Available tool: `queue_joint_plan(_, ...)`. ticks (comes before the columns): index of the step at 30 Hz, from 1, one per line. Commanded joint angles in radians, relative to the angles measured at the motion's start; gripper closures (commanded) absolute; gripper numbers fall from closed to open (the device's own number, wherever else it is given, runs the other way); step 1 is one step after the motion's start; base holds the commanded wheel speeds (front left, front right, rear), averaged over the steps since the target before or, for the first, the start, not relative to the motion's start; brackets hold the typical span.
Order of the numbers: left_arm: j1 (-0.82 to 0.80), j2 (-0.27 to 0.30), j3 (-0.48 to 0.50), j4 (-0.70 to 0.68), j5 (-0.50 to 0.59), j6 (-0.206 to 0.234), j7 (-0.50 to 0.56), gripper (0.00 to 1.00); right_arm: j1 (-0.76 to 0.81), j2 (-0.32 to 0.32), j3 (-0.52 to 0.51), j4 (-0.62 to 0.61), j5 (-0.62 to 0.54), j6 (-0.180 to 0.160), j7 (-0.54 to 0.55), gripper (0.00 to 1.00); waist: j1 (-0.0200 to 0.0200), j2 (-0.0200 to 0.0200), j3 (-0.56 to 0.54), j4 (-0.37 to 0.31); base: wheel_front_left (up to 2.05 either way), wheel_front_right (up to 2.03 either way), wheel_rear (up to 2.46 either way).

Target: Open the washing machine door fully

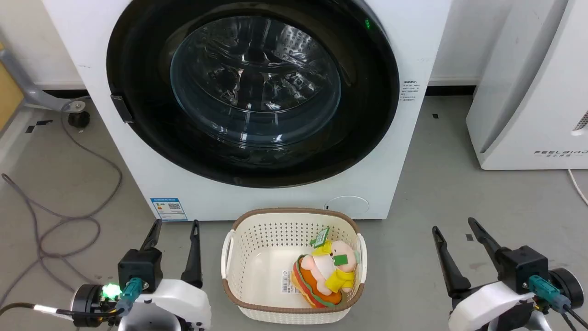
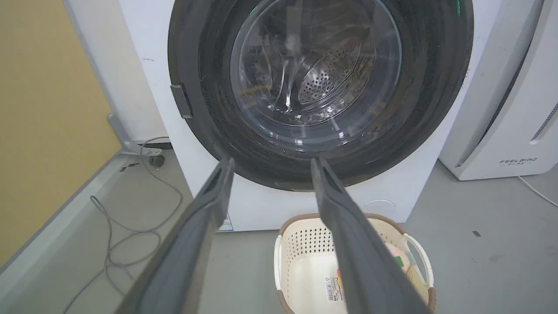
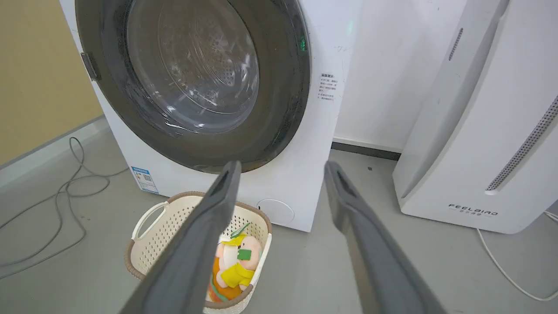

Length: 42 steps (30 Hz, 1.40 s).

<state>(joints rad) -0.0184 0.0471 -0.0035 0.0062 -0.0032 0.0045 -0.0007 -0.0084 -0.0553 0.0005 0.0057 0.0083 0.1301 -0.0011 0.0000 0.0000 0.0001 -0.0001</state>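
Observation:
The white washing machine (image 1: 275, 202) (image 2: 148, 52) (image 3: 305, 183) stands in front of me. Its round glossy black door (image 1: 147, 138) (image 2: 200, 87) (image 3: 279, 109) sits shut against the front, with the clear glass bowl (image 1: 255, 82) at its centre and a small handle tab (image 1: 121, 108) on its left rim. My left gripper (image 1: 177, 224) (image 2: 270, 162) rests open low at the left, well short of the machine. My right gripper (image 1: 455, 225) (image 3: 281, 165) rests open low at the right, nothing between its fingers.
A cream laundry basket (image 1: 257, 234) with a plush toy (image 1: 326, 271) sits on the floor directly before the machine, between my grippers. A white FEELBIRD appliance (image 1: 528, 92) stands to the right. Grey cables (image 1: 59, 220) loop on the floor at the left.

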Motion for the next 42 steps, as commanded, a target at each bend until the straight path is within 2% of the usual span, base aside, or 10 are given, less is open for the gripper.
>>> queue_joint_plan(1, -0.004, 0.0, -0.005, 0.007, -0.006, -0.001, -0.009, 0.0, 0.0, 0.0, -0.001, 0.005, 0.002, 0.0, -0.008, 0.0, 0.0, 0.0, 0.0, 0.0, 0.0, 0.0, 0.0)
queue_joint_plan(8, -0.01, 0.0, -0.014, 0.018, -0.018, -0.003, -0.024, 0.0, -0.002, 0.0, -0.003, 0.02, 0.008, 0.0, -0.023, 0.0, 0.0, 0.0, 0.001, -0.001, 0.0, 0.0, 0.0)
queue_joint_plan(9, -0.011, 0.0, -0.015, 0.019, -0.019, -0.003, -0.026, 0.0, -0.002, 0.001, -0.003, 0.022, 0.009, 0.0, -0.025, 0.91, 0.0, 0.0, 0.001, -0.001, 0.0, 0.0, 0.0)
queue_joint_plan(10, -0.012, 0.001, -0.016, 0.021, -0.02, -0.003, -0.028, 0.0, -0.002, 0.001, -0.003, 0.024, 0.011, 0.0, -0.027, 1.0, 0.0, 0.0, 0.001, -0.001, 0.0, 0.0, 0.0)
queue_joint_plan(18, -0.019, 0.001, -0.025, 0.031, -0.032, -0.003, -0.045, 0.0, -0.011, 0.001, -0.006, 0.04, 0.037, 0.0, -0.045, 1.0, 0.0, 0.0, 0.003, -0.003, 0.0, 0.0, 0.0)
queue_joint_plan(26, -0.025, 0.001, -0.031, 0.038, -0.043, -0.004, -0.06, 0.0, -0.029, 0.001, -0.012, 0.058, 0.126, 0.0, -0.059, 1.0, 0.0, 0.0, 0.006, -0.001, 0.0, 0.0, 0.0)
queue_joint_plan(42, -0.056, 0.001, -0.046, 0.042, -0.07, -0.006, -0.093, 0.0, -0.171, 0.002, -0.06, 0.146, 0.472, 0.0, -0.048, 1.0, 0.0, 0.0, 0.048, 0.018, 0.0, 0.0, 0.0)
